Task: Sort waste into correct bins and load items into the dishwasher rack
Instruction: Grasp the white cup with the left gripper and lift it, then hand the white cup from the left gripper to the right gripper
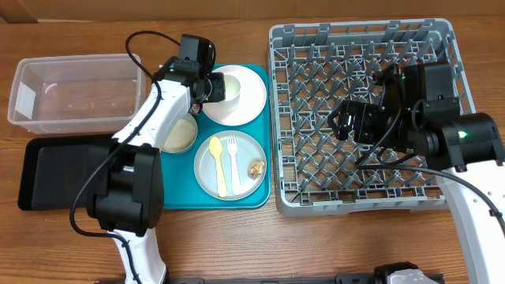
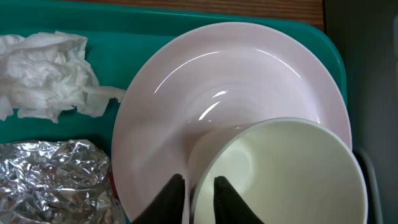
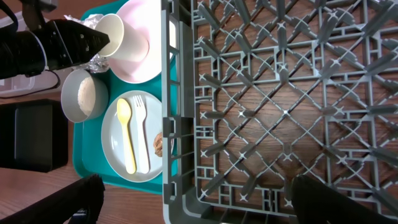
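My left gripper is closing on the rim of the small white cup, one finger inside the wall and one outside. The cup stands upright on a pale pink plate. Beside the plate lie the crumpled white paper scrap and the silver foil wrapper. A second plate carries the yellow spoon, the white fork and the brown lump. The grey bowl holds rice. My right gripper hangs open over the dishwasher rack, holding nothing.
The plates, bowl and waste all rest on a flat teal tray left of the rack. A clear tub stands at the far left with a black tray in front of it. The left arm reaches across the teal tray.
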